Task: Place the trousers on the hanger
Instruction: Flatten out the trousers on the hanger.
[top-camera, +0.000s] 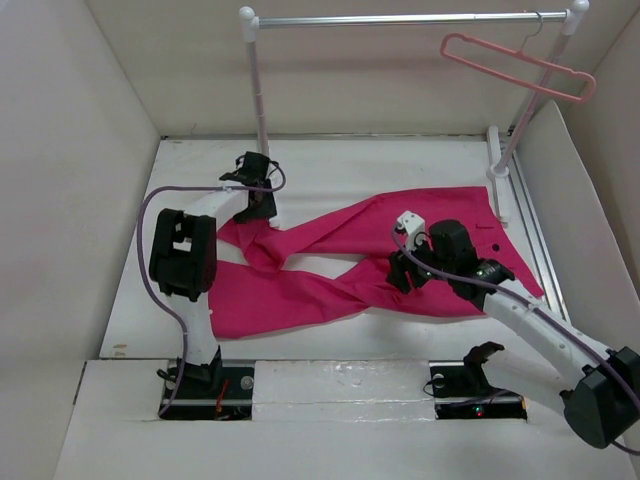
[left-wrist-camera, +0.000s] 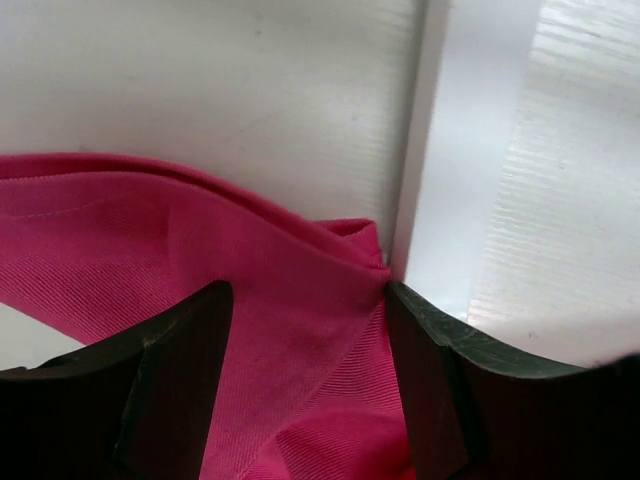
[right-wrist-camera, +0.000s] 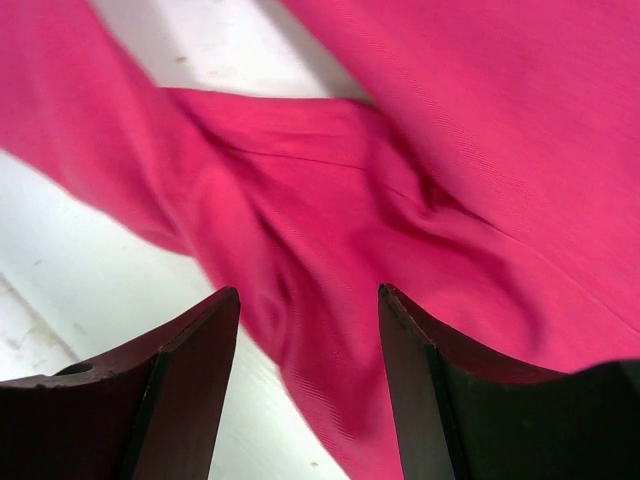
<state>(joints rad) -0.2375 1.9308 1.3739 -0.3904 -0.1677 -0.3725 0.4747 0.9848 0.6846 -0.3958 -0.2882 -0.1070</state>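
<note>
The magenta trousers (top-camera: 340, 235) lie spread on the white table, waist to the right and two legs running left. The light-pink hanger (top-camera: 515, 65) hangs by its hook on the rail at the top right. My left gripper (top-camera: 262, 205) is at the far leg's end. In the left wrist view it (left-wrist-camera: 308, 290) is open, its fingers astride the cloth's corner (left-wrist-camera: 200, 230). My right gripper (top-camera: 400, 275) is over the crotch area. In the right wrist view it (right-wrist-camera: 308, 292) is open well above the bunched cloth (right-wrist-camera: 450, 150).
The white-and-silver clothes rail (top-camera: 400, 18) spans the back. Its left post (top-camera: 260, 90) stands right by my left gripper and shows in the left wrist view (left-wrist-camera: 440, 150). The right post's base (top-camera: 498, 180) touches the waist end. A white side panel (top-camera: 570, 200) stands on the right.
</note>
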